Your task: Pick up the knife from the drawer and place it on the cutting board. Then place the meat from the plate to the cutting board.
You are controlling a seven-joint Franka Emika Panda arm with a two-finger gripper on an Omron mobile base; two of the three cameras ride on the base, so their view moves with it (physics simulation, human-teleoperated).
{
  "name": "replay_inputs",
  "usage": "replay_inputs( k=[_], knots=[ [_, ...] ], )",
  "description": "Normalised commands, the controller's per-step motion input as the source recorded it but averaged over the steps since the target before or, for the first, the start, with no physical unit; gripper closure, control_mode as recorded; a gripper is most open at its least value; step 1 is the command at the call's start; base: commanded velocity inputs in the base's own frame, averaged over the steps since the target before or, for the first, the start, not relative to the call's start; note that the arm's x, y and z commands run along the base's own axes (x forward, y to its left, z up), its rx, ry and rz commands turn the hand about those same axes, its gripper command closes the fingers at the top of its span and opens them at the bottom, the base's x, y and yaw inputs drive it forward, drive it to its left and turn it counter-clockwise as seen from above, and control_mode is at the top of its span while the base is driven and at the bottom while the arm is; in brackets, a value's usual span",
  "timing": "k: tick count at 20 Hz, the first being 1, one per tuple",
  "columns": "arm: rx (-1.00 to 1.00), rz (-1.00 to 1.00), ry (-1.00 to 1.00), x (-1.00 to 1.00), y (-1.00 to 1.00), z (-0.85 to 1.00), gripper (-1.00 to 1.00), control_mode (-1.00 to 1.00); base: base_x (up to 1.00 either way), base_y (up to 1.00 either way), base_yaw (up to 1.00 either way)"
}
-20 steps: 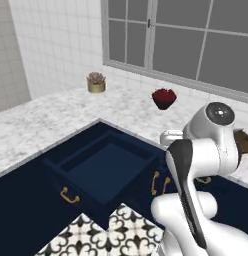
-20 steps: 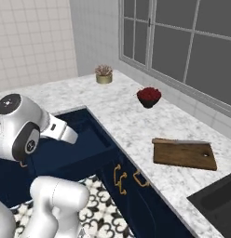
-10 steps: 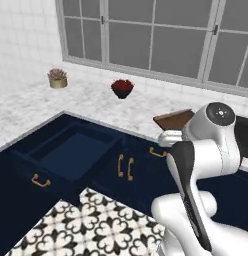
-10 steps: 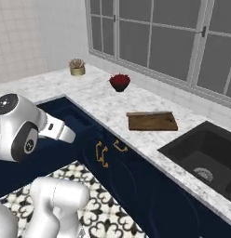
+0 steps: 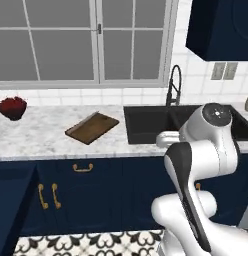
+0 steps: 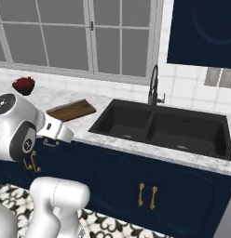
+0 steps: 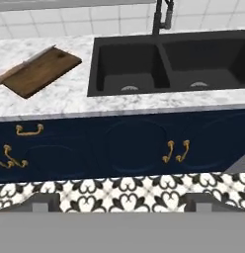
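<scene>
Tool point(image 7: 122, 202) wide open, empty, facing sink point(image 7: 169, 62); cutting board point(image 7: 39, 71) far left on counter point(image 7: 60, 101); risks missing knife, drawer partly seen.

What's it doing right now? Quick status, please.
Fingers open, holding nothing. Board with a knife along its edge on the counter, left of the sink. Nothing blocking the board.

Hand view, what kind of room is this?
A kitchen, by the look of it: a black double sink with a faucet in a marble counter, and a wooden cutting board beside it.
</scene>
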Motion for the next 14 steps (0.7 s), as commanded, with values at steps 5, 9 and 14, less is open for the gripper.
replay_inputs(
  k=[5, 9, 14],
  knots=[
    [0.00, 0.00, 0.00, 0.00, 0.00, 0.00, -1.00, 1.00, 0.00, -0.94, -0.47],
    [0.00, 0.00, 0.00, 0.00, 0.00, 0.00, -1.00, 1.00, 0.00, -1.00, -0.23],
    [0.00, 0.00, 0.00, 0.00, 0.00, 0.00, -1.00, 1.00, 0.24, -1.00, -0.09]
  ],
)
